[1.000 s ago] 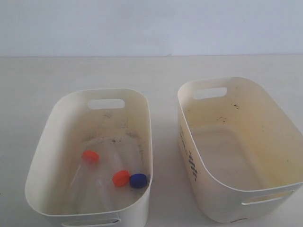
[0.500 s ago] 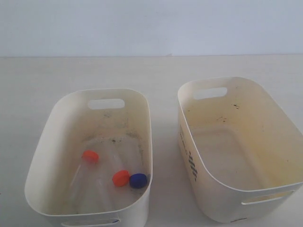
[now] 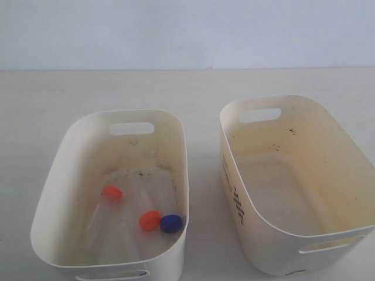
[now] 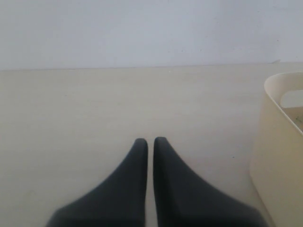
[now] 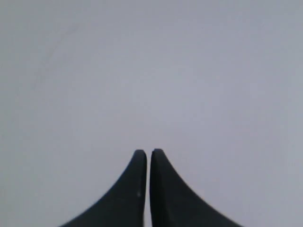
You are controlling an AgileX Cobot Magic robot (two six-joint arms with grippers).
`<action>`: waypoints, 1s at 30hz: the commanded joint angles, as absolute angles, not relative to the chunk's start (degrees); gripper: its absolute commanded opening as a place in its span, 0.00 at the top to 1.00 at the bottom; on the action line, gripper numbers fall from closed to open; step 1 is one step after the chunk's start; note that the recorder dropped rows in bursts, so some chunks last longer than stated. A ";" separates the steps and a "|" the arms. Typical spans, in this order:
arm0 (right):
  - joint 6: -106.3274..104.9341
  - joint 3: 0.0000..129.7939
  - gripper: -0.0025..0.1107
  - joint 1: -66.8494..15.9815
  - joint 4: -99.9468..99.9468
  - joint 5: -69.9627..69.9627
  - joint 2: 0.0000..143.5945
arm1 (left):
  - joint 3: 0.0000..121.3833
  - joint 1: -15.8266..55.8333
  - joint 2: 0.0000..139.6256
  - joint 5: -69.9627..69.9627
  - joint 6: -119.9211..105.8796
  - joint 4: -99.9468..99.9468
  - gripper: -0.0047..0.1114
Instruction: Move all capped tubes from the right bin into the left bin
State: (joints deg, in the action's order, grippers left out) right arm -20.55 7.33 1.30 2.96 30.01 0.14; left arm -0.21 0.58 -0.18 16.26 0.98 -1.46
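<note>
The left bin, greyish and dirt-specked inside, holds three capped tubes: one with an orange cap, a second orange-capped one, and a blue-capped one beside it. The right bin, yellowish inside with dark marks on its outer side, shows no tubes. Neither gripper appears in the exterior view. My left gripper is shut with nothing in it, hovering over bare table beside a cream bin wall. My right gripper is shut and empty, facing a plain pale surface.
Both bins stand side by side on a pale tabletop, with a narrow gap between them. A light wall rises behind the table's far edge.
</note>
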 commanded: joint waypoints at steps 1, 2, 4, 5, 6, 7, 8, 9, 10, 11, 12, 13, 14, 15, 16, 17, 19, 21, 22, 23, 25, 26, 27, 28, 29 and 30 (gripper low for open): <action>-19.91 7.40 0.95 1.71 2.92 32.01 0.00 | 0.00 0.57 0.00 15.96 1.48 -1.10 0.92; -19.91 7.35 0.95 1.71 2.83 30.10 0.00 | 0.00 0.57 0.00 15.96 1.48 -1.10 0.92; -19.91 6.40 0.95 1.71 2.83 27.49 0.00 | 0.00 0.57 0.00 15.96 1.48 -1.10 0.92; -19.91 5.32 0.95 1.71 2.83 26.62 0.00 | 0.00 0.57 0.00 15.96 1.48 -1.10 0.92; -19.76 4.31 0.95 1.71 2.83 25.76 0.00 | 0.00 0.57 0.00 15.96 1.48 -1.10 0.92; -19.06 2.95 0.95 1.71 2.83 24.25 0.00 | 0.00 0.57 0.00 15.96 1.48 -1.10 0.92; -18.37 1.46 0.95 1.71 2.83 22.91 0.00 | 0.00 0.57 0.00 15.96 1.48 -1.10 0.92; -17.42 0.27 0.95 1.71 2.83 21.94 0.00 | 0.00 0.57 0.00 15.96 1.48 -1.10 0.92; -15.80 0.00 0.95 1.71 2.83 20.94 0.00 | 0.00 0.57 0.00 15.96 1.48 -1.10 0.92; -14.42 0.00 0.95 1.71 2.70 19.71 0.00 | 0.00 0.57 0.00 15.96 1.48 -1.10 0.92; -13.13 0.00 0.95 1.71 2.34 14.96 0.00 | 0.00 0.57 0.00 15.96 1.48 -1.10 0.92; -12.36 0.00 0.95 1.71 2.02 11.72 0.00 | 0.00 0.57 0.00 15.96 1.48 -1.10 0.92; -12.08 0.00 0.95 1.71 2.02 9.36 0.00 | 0.00 0.57 0.00 15.96 1.48 -1.10 0.92; -12.08 0.00 0.95 1.71 2.02 7.13 0.00 | 0.00 0.57 0.00 15.96 1.48 -1.10 0.92; -12.08 0.00 0.95 1.71 2.02 5.39 0.00 | 0.00 0.57 0.00 15.96 1.48 -1.10 0.92; -11.95 0.00 0.95 1.71 2.02 3.59 0.00 | 0.00 0.57 0.00 15.96 1.48 -1.10 0.92; -10.55 0.00 0.95 1.71 1.94 -0.69 0.00 | 0.00 0.57 0.00 15.84 1.48 -1.10 0.92; -7.51 0.00 0.95 1.71 1.79 -6.60 0.00 | 0.00 0.57 0.00 15.84 1.48 -1.10 0.92; -5.72 0.00 0.95 1.71 1.79 -9.73 0.00 | 0.00 0.57 0.00 15.84 1.48 -1.10 0.92; -4.26 0.00 0.95 1.71 1.79 -12.64 0.00 | 0.00 0.57 0.00 15.84 1.48 -1.10 0.92; -1.98 0.00 0.95 1.71 1.79 -17.04 0.00 | 0.00 0.57 0.00 15.84 1.48 -1.10 0.92; -0.56 0.00 0.95 1.71 1.79 -19.36 0.00 | 0.00 0.57 0.00 15.84 1.48 -1.10 0.92; 0.55 0.00 0.95 1.71 1.79 -19.37 0.00 | 0.00 0.57 0.00 15.84 1.48 -1.10 0.92; 1.96 0.00 0.95 1.71 1.41 -19.37 0.00 | 0.00 0.57 0.00 15.84 1.48 -1.10 0.92; 4.15 0.00 0.95 1.71 0.77 -19.37 0.00 | 0.00 0.57 0.00 15.84 1.48 -1.10 0.92; 5.48 0.00 0.95 1.71 0.51 -19.37 0.00 | 0.00 0.57 0.00 15.84 1.48 -1.10 0.92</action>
